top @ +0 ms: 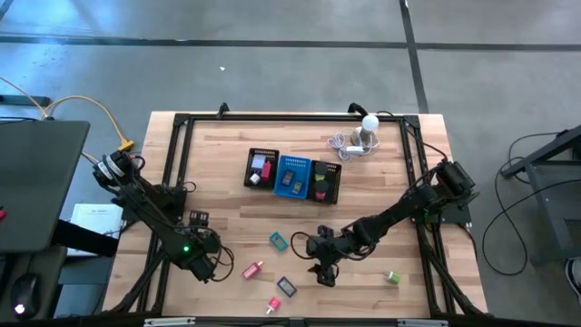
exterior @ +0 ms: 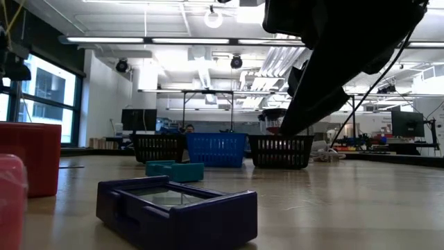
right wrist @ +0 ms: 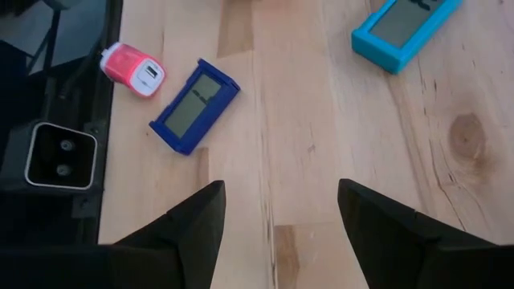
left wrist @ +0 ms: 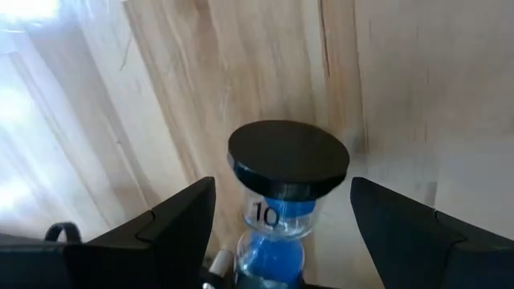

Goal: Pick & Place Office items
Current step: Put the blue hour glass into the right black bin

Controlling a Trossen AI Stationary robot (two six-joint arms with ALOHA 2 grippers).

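bare wood between scattered items (top: 278, 242), tray (top: 292, 176) behind

Mesh tray (top: 292, 177) sitting upper centre of the high view, ball-topped gadget (top: 367, 130) lying to its upper right. Small pieces lying below it: one (top: 278, 242) at centre, one (top: 253, 270) lower left of that, two (top: 286, 287) (top: 273, 305) near the bottom edge, another (top: 392, 277) lying far right. Left gripper (top: 201, 259) sitting lower left; right gripper (top: 325, 270) sitting bottom centre.

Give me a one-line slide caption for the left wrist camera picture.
Left gripper with open fingers on either side of a blue sand timer with a black cap, marked 10, over the wooden table.
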